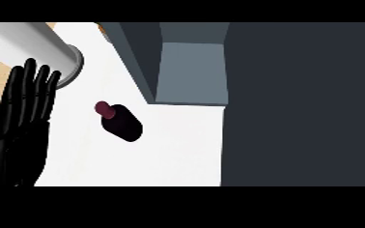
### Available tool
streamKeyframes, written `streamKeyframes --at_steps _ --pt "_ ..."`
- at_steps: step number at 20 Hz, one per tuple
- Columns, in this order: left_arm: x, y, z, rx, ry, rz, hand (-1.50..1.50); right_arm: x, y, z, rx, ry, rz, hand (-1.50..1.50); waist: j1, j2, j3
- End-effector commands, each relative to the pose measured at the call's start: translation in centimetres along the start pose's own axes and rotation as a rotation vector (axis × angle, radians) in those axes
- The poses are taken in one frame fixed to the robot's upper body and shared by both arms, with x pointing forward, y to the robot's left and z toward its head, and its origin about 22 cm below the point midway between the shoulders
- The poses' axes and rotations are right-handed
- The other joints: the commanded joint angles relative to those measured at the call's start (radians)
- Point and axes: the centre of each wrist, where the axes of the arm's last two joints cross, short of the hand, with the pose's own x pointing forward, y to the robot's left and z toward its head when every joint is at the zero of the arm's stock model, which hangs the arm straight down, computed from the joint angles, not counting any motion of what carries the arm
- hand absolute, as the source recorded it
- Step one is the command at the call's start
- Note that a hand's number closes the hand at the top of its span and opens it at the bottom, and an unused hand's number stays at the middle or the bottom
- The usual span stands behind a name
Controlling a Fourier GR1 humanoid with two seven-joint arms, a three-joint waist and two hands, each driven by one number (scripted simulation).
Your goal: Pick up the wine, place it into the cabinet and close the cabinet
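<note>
- Nearest to you, the robot's black left hand point(27, 121) showed along the left edge of the head view, palm flat and fingers straight, held together and pointing up the frame; it was open wide and held nothing.
- You could not see the right hand anywhere in the view.
- The dark, near-black wine bottle with a maroon cap point(119, 121) sat on the white counter top point(178, 149), to the right of the left hand and clearly apart from it, with bare counter between the fingers and the glass.
- The bottle was seen from steeply above; its long axis ran diagonally in the view, with the maroon cap toward the upper left and the broad dark body toward the lower right.
- You could not tell for certain whether it stood upright or lay tilted.
- Farther off, the grey-blue cabinet point(191, 72) rose beyond the bottle, up and to the right of it, standing open, its lighter inside floor ending just above the counter's far part.
- At the far left, above the hand's fingertips, a pale grey cylinder point(43, 48) lay across the upper corner, its rounded end close to the fingertips.
</note>
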Motion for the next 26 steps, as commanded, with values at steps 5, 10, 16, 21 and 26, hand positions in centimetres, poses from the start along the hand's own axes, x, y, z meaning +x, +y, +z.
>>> streamKeyframes --at_steps 5,10,16,21,26 --pt "-0.8 0.6 -2.3 -0.408 -0.089 0.186 -1.50 0.6 -0.2 1.1 -0.003 0.027 0.016 -1.50 -0.052 -0.023 0.016" --pt "-1.1 0.1 -2.8 -0.571 0.109 0.401 -1.50 3.0 2.1 3.0 0.177 0.121 -0.220 -1.50 -0.053 -0.030 0.017" --pt "2.8 3.2 -3.5 -0.630 0.160 0.433 -1.50 8.4 1.4 5.9 0.162 0.143 -0.188 -1.50 -0.034 -0.031 0.018" --pt "5.4 3.8 -3.2 -0.627 0.177 0.430 -1.50 10.6 2.6 4.3 0.160 0.136 -0.204 -1.50 -0.020 -0.027 0.017" --pt "6.3 4.0 -5.0 -0.573 0.190 0.457 -1.50 11.5 3.2 5.6 0.166 0.141 -0.216 -1.50 -0.031 -0.027 0.018"
